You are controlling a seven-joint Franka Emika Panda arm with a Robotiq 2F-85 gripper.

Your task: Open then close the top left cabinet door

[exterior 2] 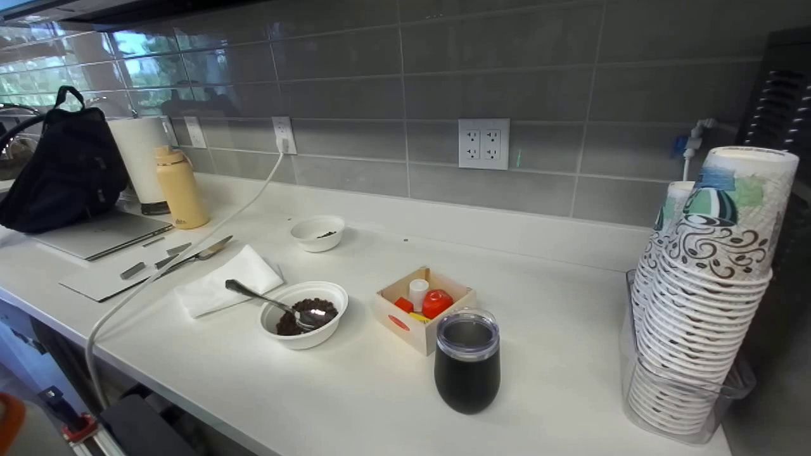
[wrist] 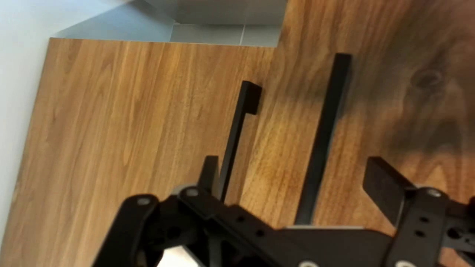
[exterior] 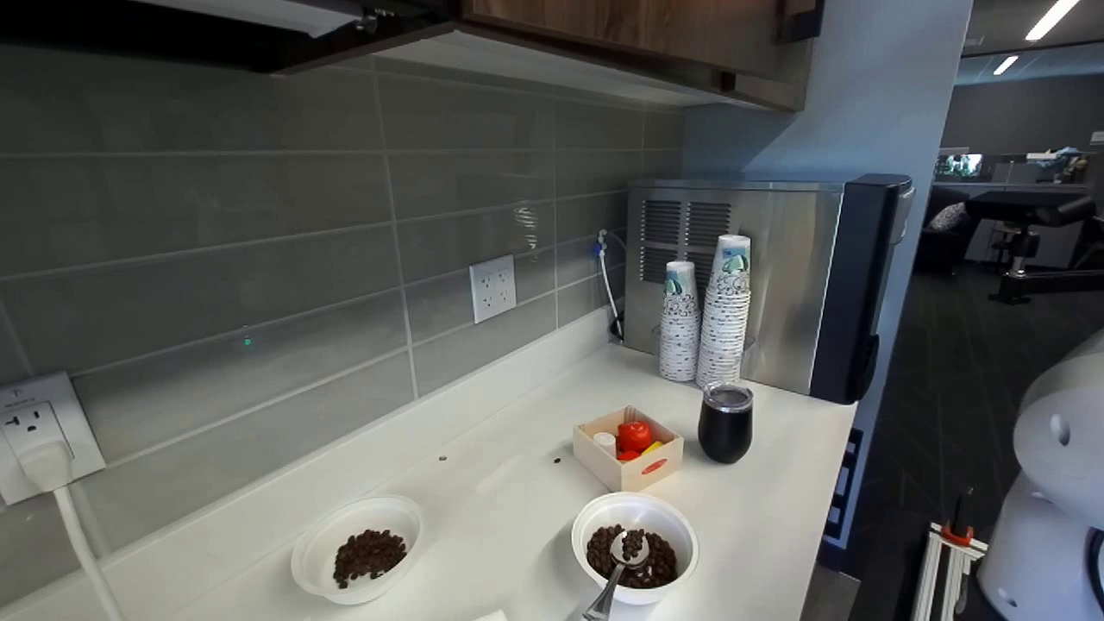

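Observation:
In the wrist view, which looks upside down, the top left cabinet door (wrist: 393,111) is the medium-brown wood panel on the picture's right. It looks nearer than the neighbouring door (wrist: 122,122), perhaps slightly ajar; how far I cannot tell. Its black bar handle (wrist: 322,141) runs lengthwise between my gripper's (wrist: 293,163) spread fingers. My gripper is open and no contact with the handle shows. The finger on the picture's left overlaps the neighbouring door's handle (wrist: 237,129). In an exterior view only the lower wood cabinet front (exterior: 621,30) shows; I cannot tell where the gripper is there.
Below the cabinet, the counter holds a steel appliance (exterior: 733,276), cup stacks (exterior: 724,319), a black tumbler (exterior: 725,431), a small wooden box (exterior: 628,448) and white bowls (exterior: 358,549). A blue-grey wall (exterior: 871,103) stands beside the cabinet. The white robot arm (exterior: 1061,431) is at the side.

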